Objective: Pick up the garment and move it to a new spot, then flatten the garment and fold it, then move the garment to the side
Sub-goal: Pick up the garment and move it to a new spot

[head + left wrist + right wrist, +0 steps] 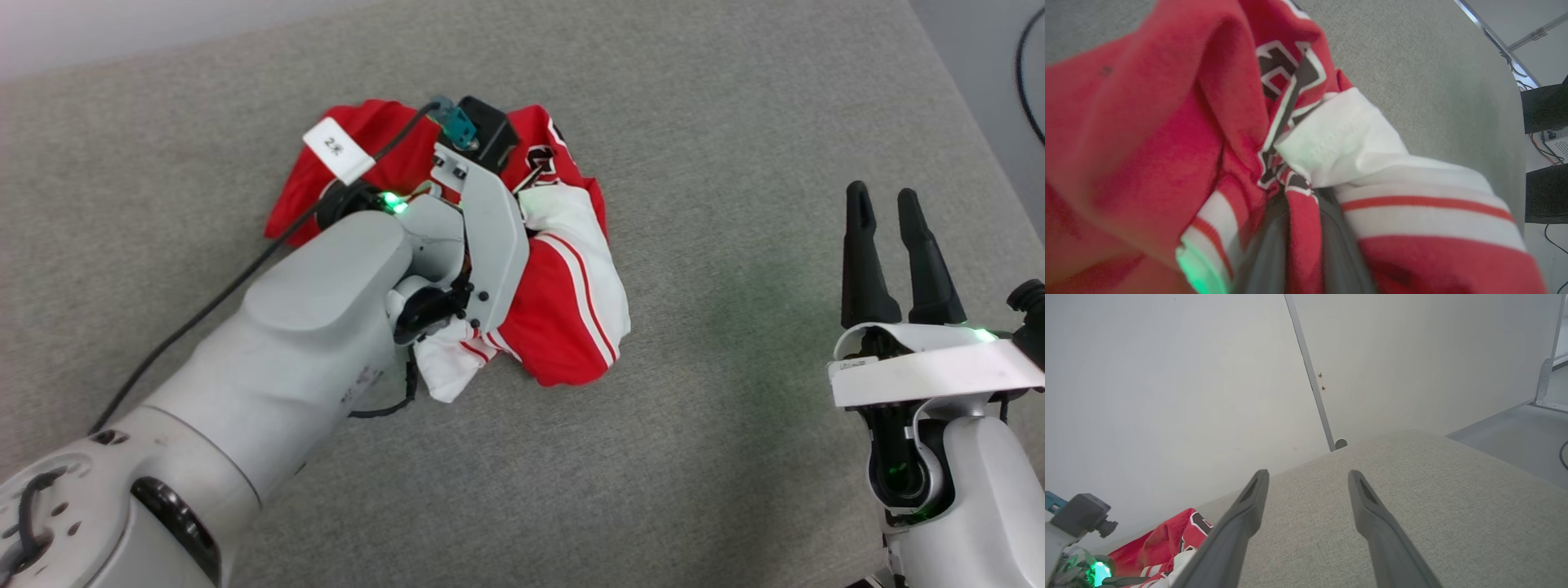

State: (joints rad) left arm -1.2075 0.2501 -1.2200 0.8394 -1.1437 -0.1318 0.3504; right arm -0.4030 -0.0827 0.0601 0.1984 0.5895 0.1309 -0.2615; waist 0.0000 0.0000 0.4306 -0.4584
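On the grey fabric surface [735, 147], the jersey T-shirt [563, 327] lies bunched in a heap: red body, white red-striped sleeves, part of a black white-edged number showing. The left gripper [1304, 198] is pinched on a red fold of it, while the right gripper [883, 196] hovers well apart, fingers spread.

grey fabric surface [735, 122], pale wall [1167, 375]

The garment [571, 302] lies on the surface [735, 122], the left gripper [1303, 204] in its folds (right gripper [882, 196] well apart, rightward).
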